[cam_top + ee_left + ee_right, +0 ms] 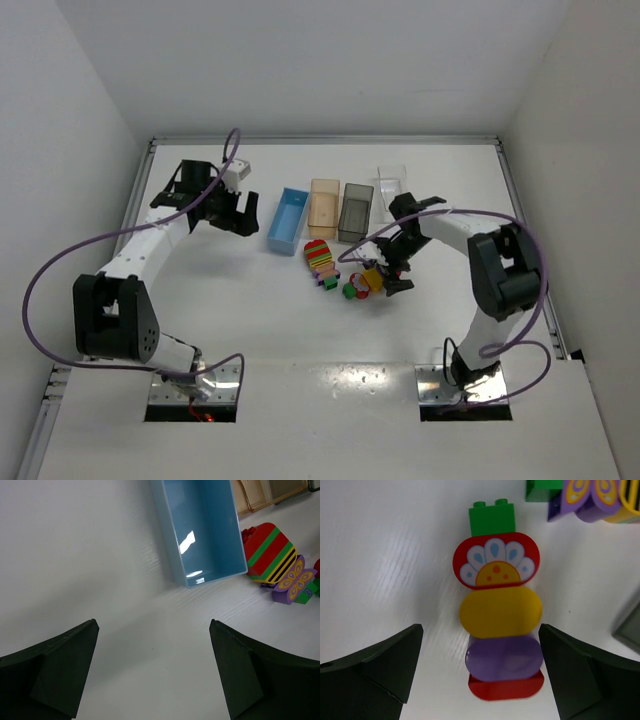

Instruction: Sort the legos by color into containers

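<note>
A joined column of legos lies on the table in the right wrist view: a green brick (492, 519), a red flower piece (496, 560), a yellow piece (500, 611), a purple piece (504, 657) and a red piece (506, 689). My right gripper (480, 628) is open, with its fingers on either side of the column's near end and not touching it. It also shows in the top view (386, 277). A striped stack (320, 257) with a purple butterfly piece (295, 580) lies close by. My left gripper (152, 625) is open and empty over bare table, near the light blue bin (205, 530).
Four bins stand in a row at the back: the light blue bin (290, 221), pale orange (323, 208), dark grey (355, 211) and clear (392, 185). The light blue bin holds nothing. White walls surround the table.
</note>
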`<state>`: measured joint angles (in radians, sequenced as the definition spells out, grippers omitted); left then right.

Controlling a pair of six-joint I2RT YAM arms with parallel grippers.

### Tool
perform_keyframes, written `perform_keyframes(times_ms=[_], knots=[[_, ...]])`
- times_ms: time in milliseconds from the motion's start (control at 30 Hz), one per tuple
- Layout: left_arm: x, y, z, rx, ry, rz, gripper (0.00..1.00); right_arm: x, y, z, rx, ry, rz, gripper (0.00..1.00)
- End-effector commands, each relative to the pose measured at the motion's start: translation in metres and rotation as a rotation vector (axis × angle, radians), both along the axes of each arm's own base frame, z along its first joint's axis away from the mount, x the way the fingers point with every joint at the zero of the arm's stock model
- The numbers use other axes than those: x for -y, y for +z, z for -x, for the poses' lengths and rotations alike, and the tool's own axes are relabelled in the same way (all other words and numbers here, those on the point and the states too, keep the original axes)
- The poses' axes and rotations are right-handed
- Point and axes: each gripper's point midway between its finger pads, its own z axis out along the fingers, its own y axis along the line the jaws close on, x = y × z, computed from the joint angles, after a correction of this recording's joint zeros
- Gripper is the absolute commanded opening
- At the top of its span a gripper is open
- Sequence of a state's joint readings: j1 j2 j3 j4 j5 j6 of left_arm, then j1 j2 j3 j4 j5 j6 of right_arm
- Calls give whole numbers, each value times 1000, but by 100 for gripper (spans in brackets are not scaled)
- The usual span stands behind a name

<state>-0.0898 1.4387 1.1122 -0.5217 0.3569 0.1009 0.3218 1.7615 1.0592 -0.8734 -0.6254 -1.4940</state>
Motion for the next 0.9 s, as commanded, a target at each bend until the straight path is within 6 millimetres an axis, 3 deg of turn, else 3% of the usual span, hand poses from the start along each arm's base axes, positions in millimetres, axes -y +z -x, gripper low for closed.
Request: perform_keyframes(times_ms=[0,267,600,700,867], knots=[[1,16,-11,37,-9,17,100,-14,2,-6,25,115,-36,99],[-2,5,-13,11,3,2,100,-14,-20,-15,-36,123,4,99],[-3,-13,-15,-32,-10,-13,100,-21,-22,-13,-43,152,18,98],[-6,-13,-18,-34,-1,-13,100,-19,-21,0,-60,162,23,94],[-5,-13,-21,-38,6,-8,100,-19,-26,4,-53,162,32,69]])
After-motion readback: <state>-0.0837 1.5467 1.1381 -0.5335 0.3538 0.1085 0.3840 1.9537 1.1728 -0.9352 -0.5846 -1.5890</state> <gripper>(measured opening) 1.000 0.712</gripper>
